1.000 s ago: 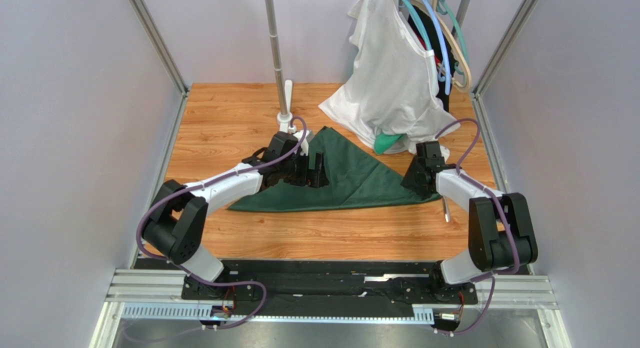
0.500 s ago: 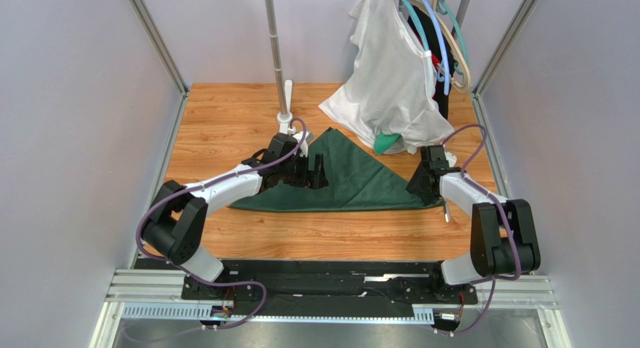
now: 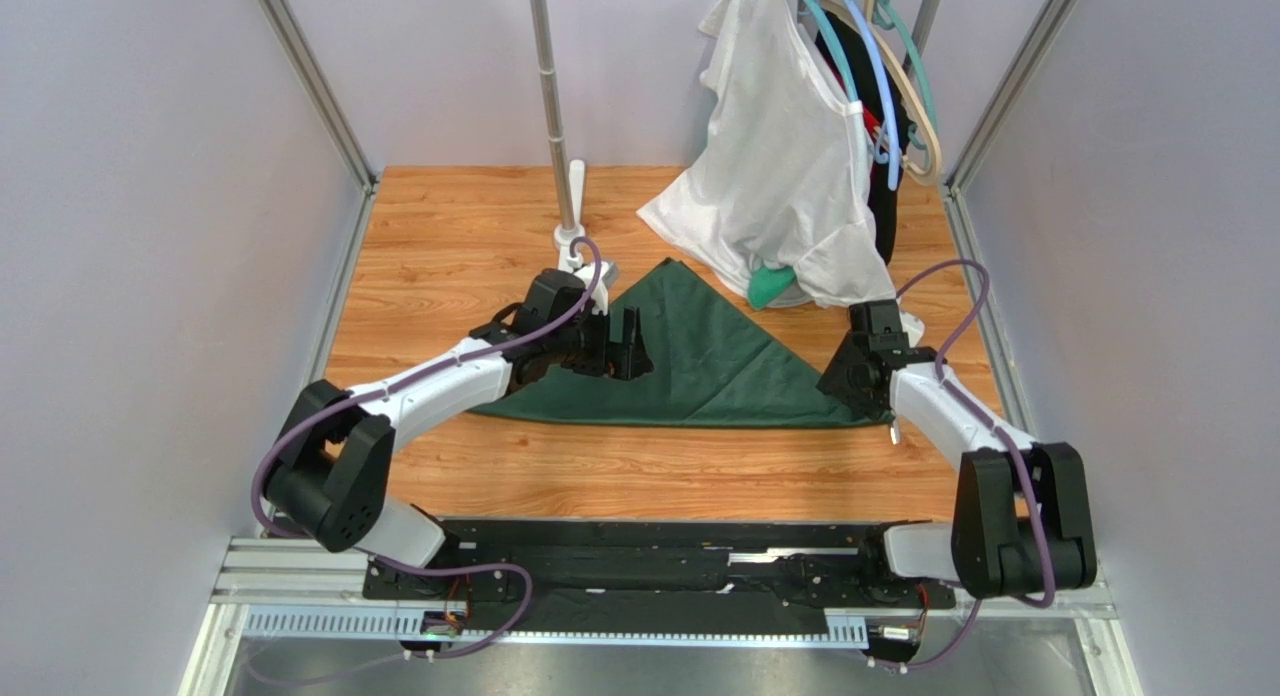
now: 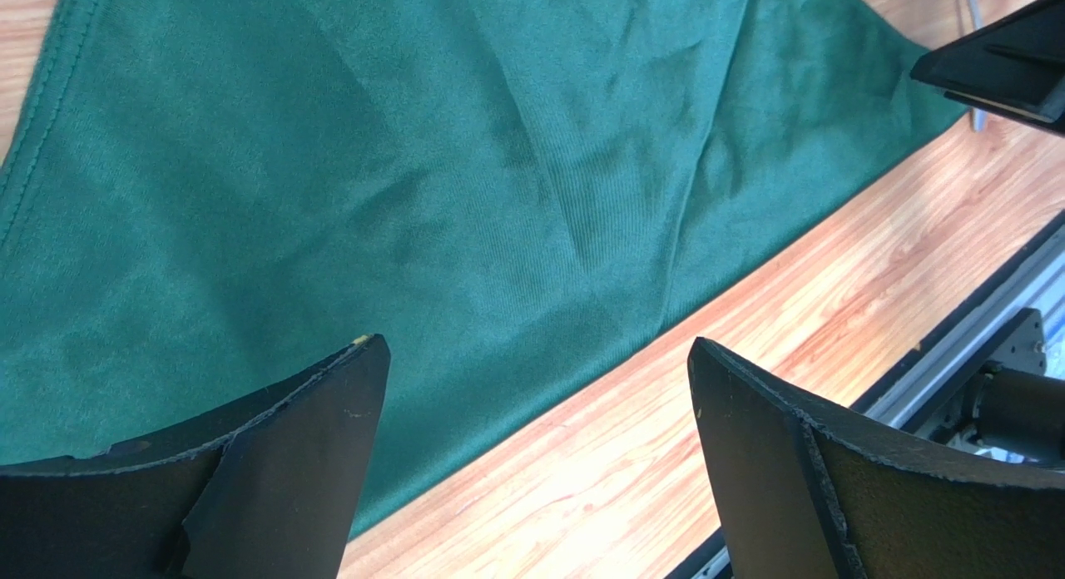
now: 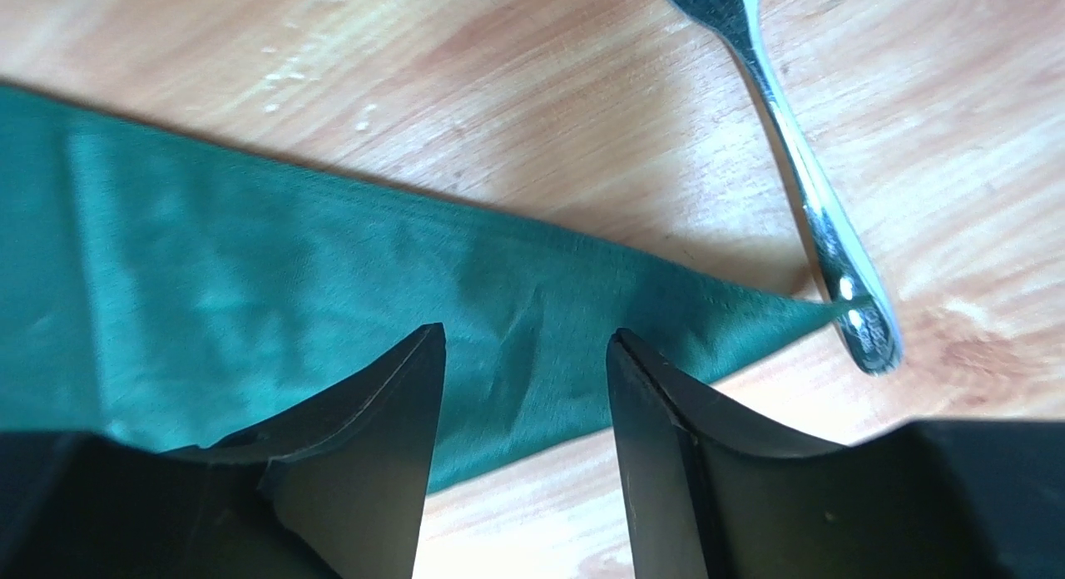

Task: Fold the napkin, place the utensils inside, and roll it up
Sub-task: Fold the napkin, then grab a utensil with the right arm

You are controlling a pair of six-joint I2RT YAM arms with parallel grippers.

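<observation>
Lying folded into a triangle on the wooden tabletop (image 3: 451, 231), the dark green napkin (image 3: 706, 369) stretched between the two claws. The left claw (image 3: 628, 344) hung over its left part, jaws spread wide and empty, with cloth and bare wood showing under the gap. The right claw (image 5: 525, 342) stood over the napkin's narrow right corner, jaws parted and gripping nothing, the cloth flat below. A silver fork (image 5: 800, 180) lay just beyond that corner, its handle end touching the cloth's tip. Farther back, a white garment (image 3: 781, 156) on hangers draped onto the tabletop near the napkin's apex, a brighter green garment (image 3: 769, 287) peeking out beneath. A metal pole (image 3: 553, 111) stood behind the left claw.
</observation>
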